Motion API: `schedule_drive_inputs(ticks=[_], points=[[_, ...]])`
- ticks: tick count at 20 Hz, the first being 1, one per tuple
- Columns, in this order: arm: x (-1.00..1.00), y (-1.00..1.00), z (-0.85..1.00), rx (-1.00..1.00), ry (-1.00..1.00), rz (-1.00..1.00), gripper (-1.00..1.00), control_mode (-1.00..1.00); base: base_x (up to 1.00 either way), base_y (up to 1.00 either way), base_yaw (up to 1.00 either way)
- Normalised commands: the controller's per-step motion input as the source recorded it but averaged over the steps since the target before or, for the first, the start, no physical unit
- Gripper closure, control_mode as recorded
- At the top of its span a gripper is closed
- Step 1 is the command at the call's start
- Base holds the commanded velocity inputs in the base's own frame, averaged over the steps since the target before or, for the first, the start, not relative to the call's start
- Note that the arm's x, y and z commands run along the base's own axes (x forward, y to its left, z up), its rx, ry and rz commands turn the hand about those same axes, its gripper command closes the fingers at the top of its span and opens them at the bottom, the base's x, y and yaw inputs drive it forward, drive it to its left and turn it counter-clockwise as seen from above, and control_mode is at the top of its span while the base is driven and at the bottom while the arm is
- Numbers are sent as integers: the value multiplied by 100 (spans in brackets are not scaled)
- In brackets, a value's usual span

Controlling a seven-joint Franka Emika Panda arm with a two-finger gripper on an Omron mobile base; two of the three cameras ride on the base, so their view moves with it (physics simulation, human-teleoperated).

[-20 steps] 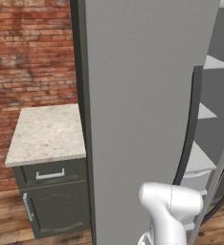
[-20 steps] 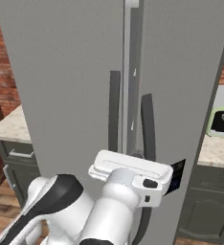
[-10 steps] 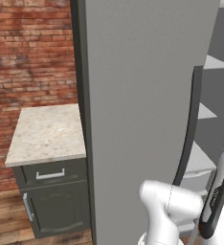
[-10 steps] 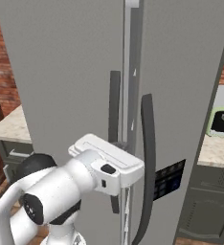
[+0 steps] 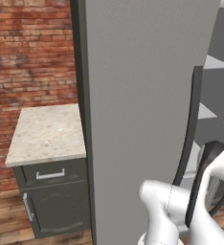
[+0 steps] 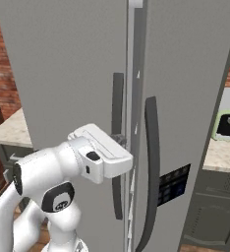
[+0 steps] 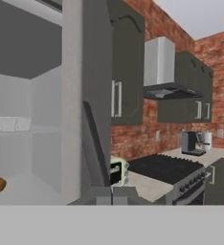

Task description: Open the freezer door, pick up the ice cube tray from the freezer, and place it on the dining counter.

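The freezer door (image 5: pixel 138 105), a tall, stiff grey panel judged heavy but free on its hinge, stood partly open and was best worked by its long dark vertical handle (image 6: pixel 117 142). The gripper (image 6: pixel 120 141), jaws closed with nothing seen between them, sat in free space in front of the door gap, while a pale object on a freezer shelf (image 7: pixel 11 124), possibly the ice cube tray, lay inside. Against the frame a second earlier, the hand had risen leftward in free space.
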Motion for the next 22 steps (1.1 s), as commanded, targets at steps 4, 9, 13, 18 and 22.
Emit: schedule_drive_inputs(ticks=[4, 9, 13, 18, 22], points=[[30, 15, 0, 0, 0, -12, 100, -100, 0, 0, 0], [40, 19, 0, 0, 0, -11, 100, -100, 0, 0, 0], [35, 20, 0, 0, 0, -10, -100, -100, 0, 0, 0], [27, 10, 0, 0, 0, -8, -100, -100, 0, 0, 0], [21, 0, 0, 0, 0, -11, -100, -100, 0, 0, 0]])
